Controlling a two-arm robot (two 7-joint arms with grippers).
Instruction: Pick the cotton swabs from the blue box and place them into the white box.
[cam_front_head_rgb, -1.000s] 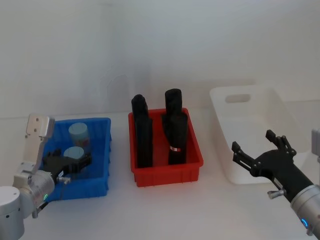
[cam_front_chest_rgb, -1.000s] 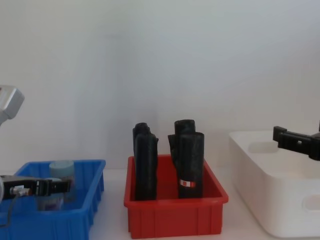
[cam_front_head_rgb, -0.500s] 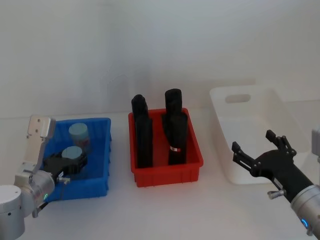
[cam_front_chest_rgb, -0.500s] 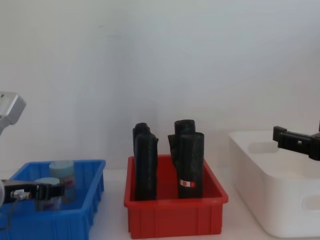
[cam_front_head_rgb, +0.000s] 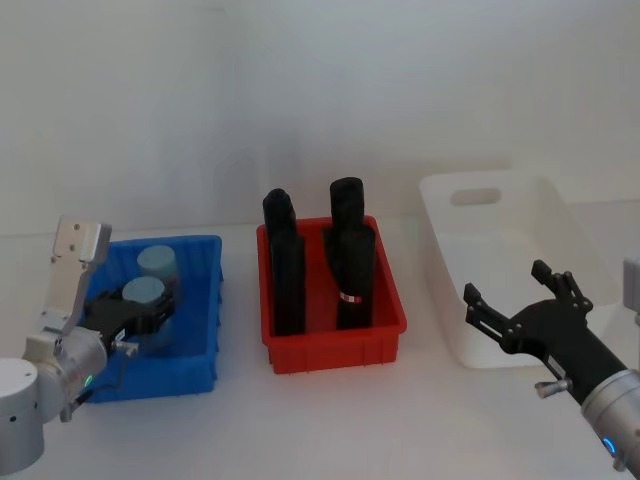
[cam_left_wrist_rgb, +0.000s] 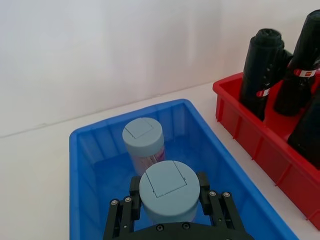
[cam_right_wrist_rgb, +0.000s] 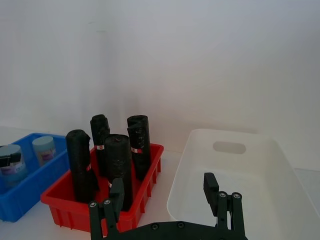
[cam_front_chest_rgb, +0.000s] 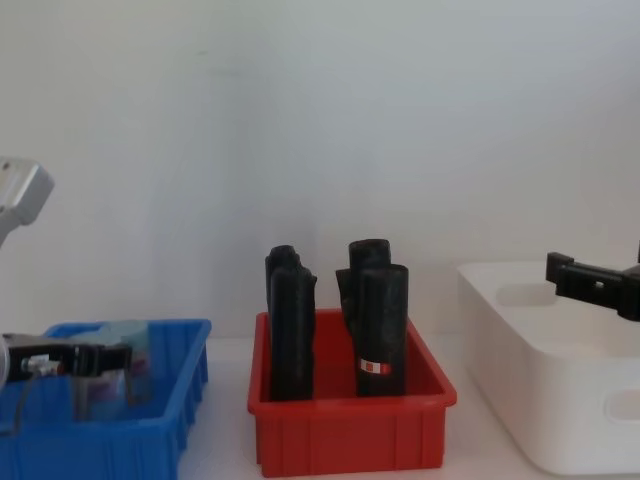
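The blue box (cam_front_head_rgb: 195, 368) stands at the left with two cotton swab jars. My left gripper (cam_front_head_rgb: 133, 316) is shut on one jar (cam_front_head_rgb: 141, 291), holding it upright a little above the box floor. In the left wrist view its fingers (cam_left_wrist_rgb: 134, 188) clamp the sides of the held jar (cam_left_wrist_rgb: 168, 189) below its pale blue lid. The other jar (cam_left_wrist_rgb: 144, 142) stands behind it in the box (cam_left_wrist_rgb: 79, 150). The white box (cam_front_head_rgb: 442, 204) sits at the right. My right gripper (cam_front_head_rgb: 506, 284) hovers open at that box's front edge, holding nothing.
A red bin (cam_front_head_rgb: 332, 354) with several tall black rolls (cam_front_head_rgb: 348, 262) stands between the blue and the white box. Bare white table runs along the front, with a white wall behind.
The left gripper has risen slightly with the jar in its grip. The right arm has not moved.
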